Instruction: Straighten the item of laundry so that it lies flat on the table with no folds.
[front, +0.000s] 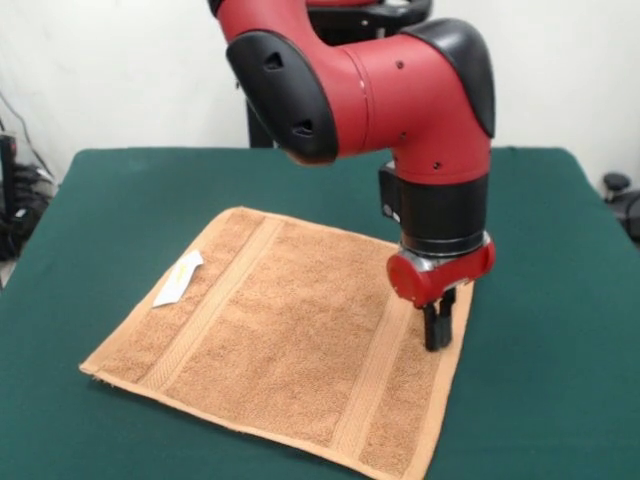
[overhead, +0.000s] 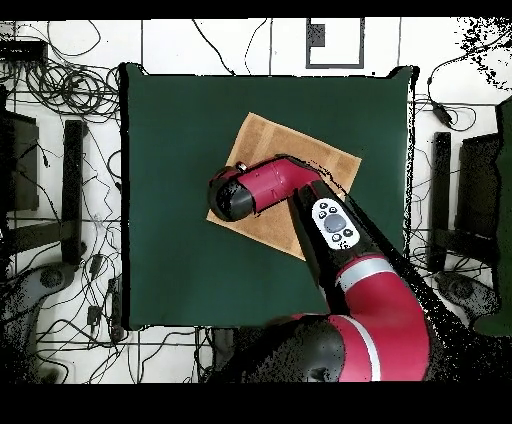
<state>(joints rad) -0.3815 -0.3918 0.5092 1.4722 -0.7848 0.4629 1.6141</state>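
Observation:
The tan-orange towel (front: 290, 330) lies spread out on the green table (front: 560, 250), nearly flat, with its two woven bands showing and the white tag (front: 178, 278) lying near its left edge. My gripper (front: 437, 335) points straight down at the towel's right side, by the right band. Its black fingers (front: 431, 328) are close together, and their tips touch or nearly touch the cloth. In the overhead view the arm covers much of the towel (overhead: 290, 145) and hides the gripper under the wrist (overhead: 232, 197).
Wide bare felt surrounds the towel on all sides (overhead: 180, 120). Cables and black stands lie on the floor beyond the table's edges (overhead: 70, 170). The pedestal stands at the table's far side in the front view.

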